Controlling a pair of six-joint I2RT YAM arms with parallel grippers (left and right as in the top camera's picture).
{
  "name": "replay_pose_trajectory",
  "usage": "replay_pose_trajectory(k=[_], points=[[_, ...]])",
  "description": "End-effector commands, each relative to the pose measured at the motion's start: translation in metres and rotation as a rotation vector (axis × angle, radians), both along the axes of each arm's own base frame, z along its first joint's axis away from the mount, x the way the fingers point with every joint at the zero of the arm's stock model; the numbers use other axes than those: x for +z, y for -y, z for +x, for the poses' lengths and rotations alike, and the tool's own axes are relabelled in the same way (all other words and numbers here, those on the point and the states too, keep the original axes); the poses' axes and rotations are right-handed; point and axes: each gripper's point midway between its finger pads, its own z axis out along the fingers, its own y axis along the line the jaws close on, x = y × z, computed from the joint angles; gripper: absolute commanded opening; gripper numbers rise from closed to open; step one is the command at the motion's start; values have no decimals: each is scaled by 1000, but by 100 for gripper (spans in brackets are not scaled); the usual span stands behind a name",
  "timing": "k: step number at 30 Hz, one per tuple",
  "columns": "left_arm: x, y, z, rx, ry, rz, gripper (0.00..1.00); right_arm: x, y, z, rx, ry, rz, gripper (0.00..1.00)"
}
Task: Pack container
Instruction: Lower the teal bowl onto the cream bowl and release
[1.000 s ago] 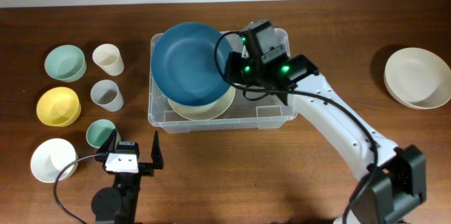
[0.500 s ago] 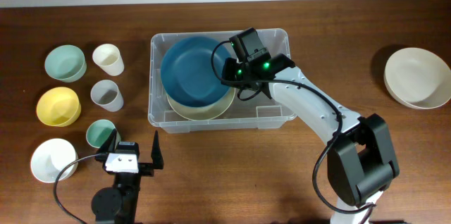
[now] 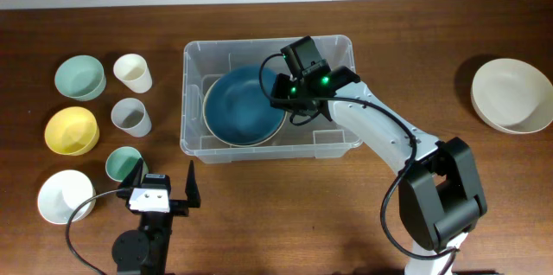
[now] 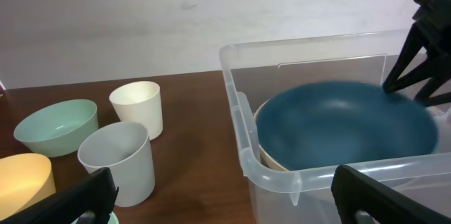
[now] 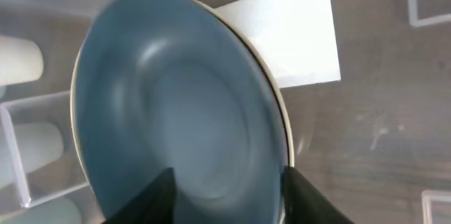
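Note:
The container (image 3: 333, 143), a large clear plastic bin, stands at the table's middle. A blue plate (image 3: 246, 106) lies in its left half on a cream plate (image 3: 218, 137). My right gripper (image 3: 282, 93) hovers inside the bin at the blue plate's right edge, fingers spread and holding nothing. In the right wrist view the blue plate (image 5: 176, 97) sits below and between the open fingers (image 5: 225, 199), with the bin's white label (image 5: 289, 34) beyond. My left gripper (image 3: 164, 190) is open and empty near the front edge; its view shows the bin's rim (image 4: 243, 146) and the blue plate (image 4: 345, 125).
At the left stand a green bowl (image 3: 79, 76), a yellow bowl (image 3: 71, 130), a white bowl (image 3: 65, 195), a cream cup (image 3: 132, 73), a grey cup (image 3: 130, 117) and a green cup (image 3: 123, 164). A cream plate sits at the far right.
The blue plate went from tilted high over the bin's left side to lying flat inside it on the cream plate. My right gripper lowered and let it go. The left arm stayed still.

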Motion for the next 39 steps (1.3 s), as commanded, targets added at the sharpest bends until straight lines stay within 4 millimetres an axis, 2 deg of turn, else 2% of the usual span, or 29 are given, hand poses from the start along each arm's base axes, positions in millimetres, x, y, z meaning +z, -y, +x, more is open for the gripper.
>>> replay_pose_trajectory(k=[1, 9, 14, 16, 18, 27, 34, 39], points=[[-1, -2, 0, 7, 0, -6, 99, 0, -1, -1, -2, -14, 10, 50], [-1, -2, 0, 7, 0, -6, 99, -1, 13, 5, -2, 31, -84, 49], [-1, -2, 0, 7, 0, -6, 100, 19, 11, 14, 46, 96, -106, 26], [-1, -2, 0, 7, 0, -6, 99, 25, 10, 16, 45, 105, -100, 12], [-1, -2, 0, 7, 0, -6, 99, 24, 10, 15, 46, 100, -103, 4], [-1, -2, 0, 7, 0, -6, 99, -1, 13, 7, 53, 30, -138, 4], [-1, -2, 0, 7, 0, -6, 99, -4, 14, 7, 54, 21, -143, 4], [-1, -2, 0, 7, 0, -6, 100, -14, 14, 6, 55, 4, -151, 4]])
